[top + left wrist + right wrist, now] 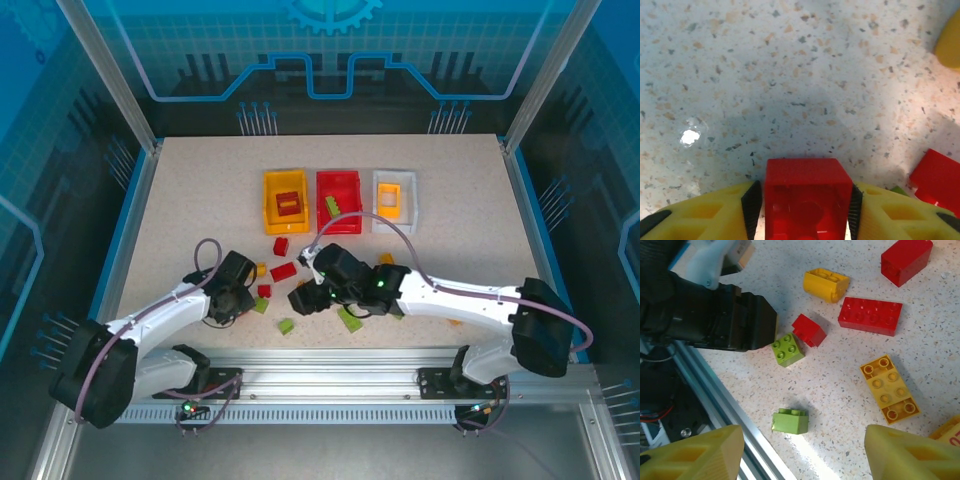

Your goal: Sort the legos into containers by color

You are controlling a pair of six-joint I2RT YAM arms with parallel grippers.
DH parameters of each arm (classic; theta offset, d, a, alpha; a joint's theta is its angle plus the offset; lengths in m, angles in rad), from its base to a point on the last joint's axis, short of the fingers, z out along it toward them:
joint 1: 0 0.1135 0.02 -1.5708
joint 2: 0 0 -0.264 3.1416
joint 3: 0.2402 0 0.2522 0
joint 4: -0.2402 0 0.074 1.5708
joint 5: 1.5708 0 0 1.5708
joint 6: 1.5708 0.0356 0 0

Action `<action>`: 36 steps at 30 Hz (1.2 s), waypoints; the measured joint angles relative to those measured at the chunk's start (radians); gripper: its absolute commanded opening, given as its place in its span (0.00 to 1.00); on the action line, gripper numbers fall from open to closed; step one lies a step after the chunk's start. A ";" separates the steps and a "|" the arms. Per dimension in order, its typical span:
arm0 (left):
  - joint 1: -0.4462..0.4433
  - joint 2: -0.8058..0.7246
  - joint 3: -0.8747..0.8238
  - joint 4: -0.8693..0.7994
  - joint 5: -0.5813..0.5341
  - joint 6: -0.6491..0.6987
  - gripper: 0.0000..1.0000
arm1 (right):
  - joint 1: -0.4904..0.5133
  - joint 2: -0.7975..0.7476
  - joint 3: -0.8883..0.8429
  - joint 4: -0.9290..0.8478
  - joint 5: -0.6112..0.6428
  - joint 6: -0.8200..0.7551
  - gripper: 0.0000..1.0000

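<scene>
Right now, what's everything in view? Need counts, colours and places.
yellow-orange bin: one, far row, left
red bin: one, far row, middle
white bin: one, far row, right
binned bricks: three; red in the yellow-orange bin, green in the red bin, yellow-orange in the white bin
loose red bricks: three, on the table in front of the bins
loose green bricks: at least three, near edge by the grippers
loose yellow-orange bricks: at least three, around the right arm
red brick about to be held: one, between the left gripper's pads
table: one, speckled beige
left gripper: closing on the red brick
right gripper: open, empty, above the loose bricks
</scene>
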 measured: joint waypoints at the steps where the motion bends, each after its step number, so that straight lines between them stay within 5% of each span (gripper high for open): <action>1: 0.000 0.000 0.000 -0.002 -0.003 -0.001 0.35 | 0.000 -0.021 -0.016 0.016 -0.005 0.000 0.67; 8: 0.000 -0.045 0.030 -0.042 -0.023 0.022 0.28 | -0.006 -0.159 -0.109 0.129 -0.030 0.016 0.83; 11: -0.002 -0.050 0.137 -0.072 -0.030 0.071 0.28 | -0.030 -0.243 -0.153 0.158 -0.010 0.040 1.00; 13: -0.006 -0.021 0.242 -0.078 -0.030 0.106 0.28 | -0.064 -0.290 -0.170 0.183 0.003 0.051 1.00; 20: -0.007 0.286 0.649 -0.048 -0.030 0.243 0.27 | -0.240 -0.282 -0.129 0.204 -0.001 0.078 1.00; 30: 0.054 0.816 1.185 -0.050 -0.007 0.390 0.30 | -0.328 -0.165 0.005 0.174 -0.051 0.079 1.00; 36: 0.092 1.001 1.363 -0.093 0.014 0.441 0.43 | -0.349 -0.153 0.006 0.158 -0.072 0.086 1.00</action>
